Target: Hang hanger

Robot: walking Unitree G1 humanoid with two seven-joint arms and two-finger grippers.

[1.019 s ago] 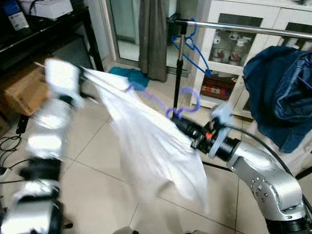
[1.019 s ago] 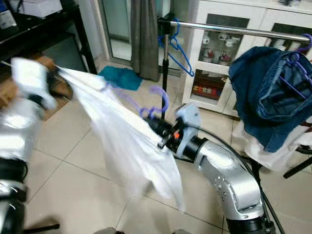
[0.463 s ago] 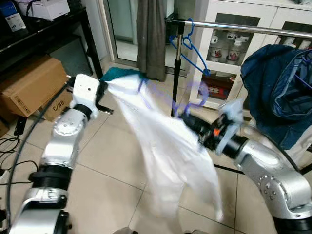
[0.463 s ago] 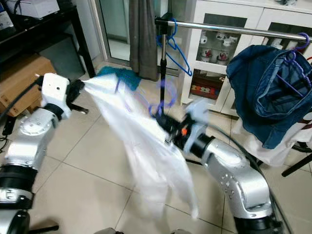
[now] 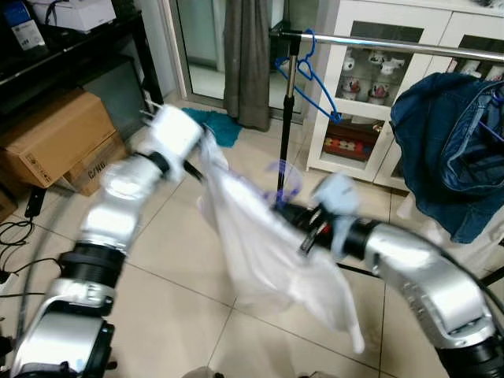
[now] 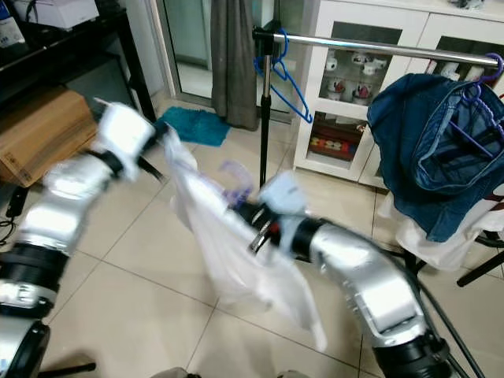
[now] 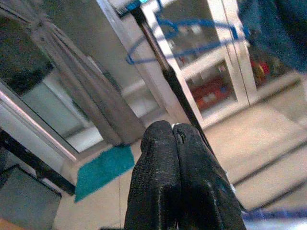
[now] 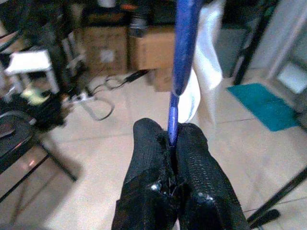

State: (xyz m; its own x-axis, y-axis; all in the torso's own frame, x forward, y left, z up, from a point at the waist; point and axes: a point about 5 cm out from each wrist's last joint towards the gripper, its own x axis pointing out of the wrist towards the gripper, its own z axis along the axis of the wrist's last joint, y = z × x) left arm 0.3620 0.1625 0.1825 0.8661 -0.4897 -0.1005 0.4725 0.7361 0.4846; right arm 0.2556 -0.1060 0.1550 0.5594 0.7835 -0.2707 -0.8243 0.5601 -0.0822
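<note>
A white garment [image 5: 268, 252] on a purple hanger [image 5: 283, 175] hangs between my two arms, blurred by motion. My right gripper [image 5: 290, 211] is shut on the hanger, whose blue-purple rod [image 8: 184, 43] runs up from between the fingers [image 8: 148, 148], with white cloth [image 8: 204, 62] beside it. My left gripper [image 5: 201, 160] is shut on the garment's upper left edge, its fingers [image 7: 160, 158] pressed together. The metal clothes rail [image 5: 378, 43] runs above and behind, higher than the hanger.
A blue empty hanger [image 5: 309, 75] hangs on the rail near its upright pole [image 5: 285, 118]. A dark blue denim garment [image 5: 449, 142] hangs at the right. White cabinet [image 5: 370, 94], grey curtain [image 5: 246, 63], teal mat [image 5: 213, 122], cardboard boxes [image 5: 55, 138] at left.
My left arm has swung right and nearer to the right gripper, so the stretched garment now sags between them. The right gripper and hanger have dropped a little lower and to the left.
</note>
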